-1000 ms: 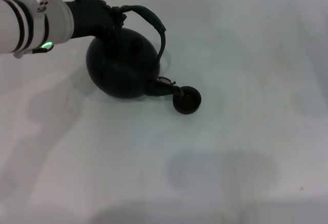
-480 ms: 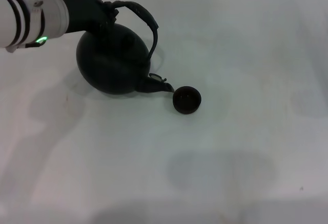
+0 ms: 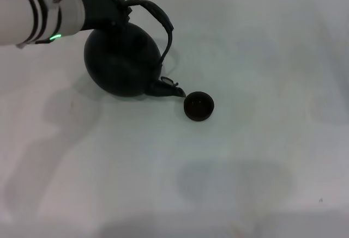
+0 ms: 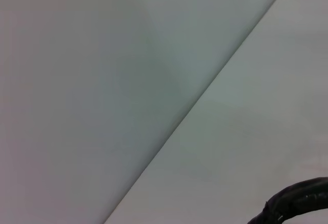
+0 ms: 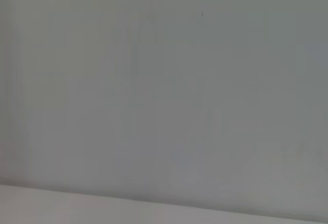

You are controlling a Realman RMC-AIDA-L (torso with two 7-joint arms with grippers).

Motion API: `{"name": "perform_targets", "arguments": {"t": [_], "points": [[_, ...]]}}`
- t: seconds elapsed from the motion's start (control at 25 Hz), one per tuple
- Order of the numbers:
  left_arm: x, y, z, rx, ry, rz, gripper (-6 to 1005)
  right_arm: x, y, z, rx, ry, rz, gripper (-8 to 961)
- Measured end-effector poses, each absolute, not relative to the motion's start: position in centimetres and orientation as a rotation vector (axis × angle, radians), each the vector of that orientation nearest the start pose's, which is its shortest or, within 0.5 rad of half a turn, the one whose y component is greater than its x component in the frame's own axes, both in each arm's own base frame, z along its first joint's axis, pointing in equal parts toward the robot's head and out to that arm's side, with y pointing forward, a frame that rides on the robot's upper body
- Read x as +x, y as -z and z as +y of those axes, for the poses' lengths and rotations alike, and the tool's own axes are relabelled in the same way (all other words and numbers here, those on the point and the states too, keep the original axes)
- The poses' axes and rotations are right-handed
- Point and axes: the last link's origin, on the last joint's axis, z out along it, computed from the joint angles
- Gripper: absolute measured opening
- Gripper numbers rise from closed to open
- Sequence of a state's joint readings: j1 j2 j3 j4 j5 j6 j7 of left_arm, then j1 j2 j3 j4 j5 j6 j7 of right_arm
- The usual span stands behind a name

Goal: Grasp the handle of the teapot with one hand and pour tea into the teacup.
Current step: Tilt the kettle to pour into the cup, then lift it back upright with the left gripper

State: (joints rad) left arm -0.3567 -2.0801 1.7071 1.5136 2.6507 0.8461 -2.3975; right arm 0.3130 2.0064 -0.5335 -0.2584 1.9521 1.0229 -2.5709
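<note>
Teapot [image 3: 121, 66] sits far left, its spout tip just beside the teacup [image 3: 198, 107]. The left gripper [image 3: 107, 10] is clamped on the handle [image 3: 158, 17]. To pour well, tip slowly, spout over the cup.

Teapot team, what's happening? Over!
Left gripper holding the handle. Teapot tipped, spout beside the teacup. Right gripper out of view. Nothing in the way.
</note>
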Motion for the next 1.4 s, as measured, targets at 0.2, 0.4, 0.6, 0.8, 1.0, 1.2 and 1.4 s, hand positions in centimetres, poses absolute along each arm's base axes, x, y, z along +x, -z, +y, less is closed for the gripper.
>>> {"name": "perform_targets", "arguments": {"t": [0.2,0.4,0.6,0.8,1.0,1.2,1.4], "points": [[-15.0,1.9,37.3,-2.366,-0.144,-0.204,110,41.7,-5.7,30.0,-1.675,-0.436,0.674,851],[-14.4,2.3,37.5,-2.376,-0.146,-0.184,110,41.8,-5.5,30.0,-1.677,-0.416,0.676,851],[-13.9,2.8,37.7,-2.38,-0.174,-0.156,110,41.9,-5.4,30.0,-1.679,-0.408,0.684,850],[-13.4,3.3,37.6,-2.382,-0.212,-0.113,110,42.1,-5.3,30.0,-1.674,-0.403,0.691,850],[-13.1,3.2,37.7,-2.378,-0.216,-0.097,109,42.3,-5.4,30.2,-1.664,-0.388,0.702,850],[-12.7,3.2,37.8,-2.371,-0.227,-0.07,109,42.3,-5.4,30.4,-1.66,-0.377,0.709,850],[-12.0,3.4,38.0,-2.376,-0.236,-0.035,109,42.3,-5.4,30.6,-1.66,-0.372,0.712,851]]}}
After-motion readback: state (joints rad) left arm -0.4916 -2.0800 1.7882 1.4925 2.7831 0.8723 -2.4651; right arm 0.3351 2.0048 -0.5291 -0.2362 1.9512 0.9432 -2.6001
